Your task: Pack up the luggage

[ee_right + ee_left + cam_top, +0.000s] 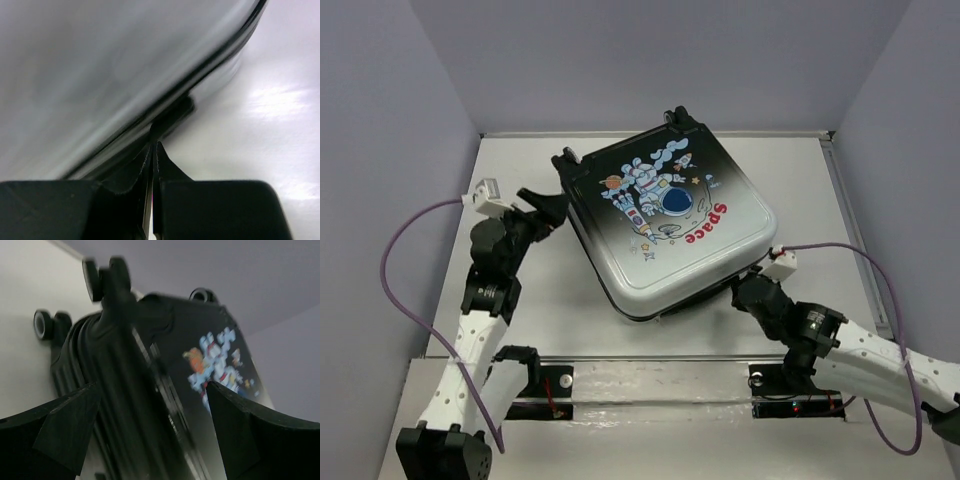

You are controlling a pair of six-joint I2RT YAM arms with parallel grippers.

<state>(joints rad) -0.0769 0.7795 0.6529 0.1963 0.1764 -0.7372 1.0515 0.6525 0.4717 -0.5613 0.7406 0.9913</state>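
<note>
**Closing stage, three views.** The luggage [670, 225] lay flat on the table [520, 160] with its lid down and the printed face up, so we judged the loading and the folding of the shell to be done. No view showed the inside, and we could not confirm what had been packed. The left gripper [545, 207] stood with its jaws spread to their widest and held nothing. In the left wrist view the wheeled end of the case filled the gap between the two fingers, with the wheels [42, 325] just beyond the left finger. The right gripper [740, 287] was at the opposite, near edge, with its jaws pressed together. In the right wrist view their tips met directly beneath the dark seam between the two shell halves. A small dark tab [172, 116], possibly the zip pull, sat just ahead of those tips. We could not tell whether it was pinched or merely touched. We judged that fastening the seam around the shell was what remained, though the blurred views did not show how far the zip had been run.
</note>
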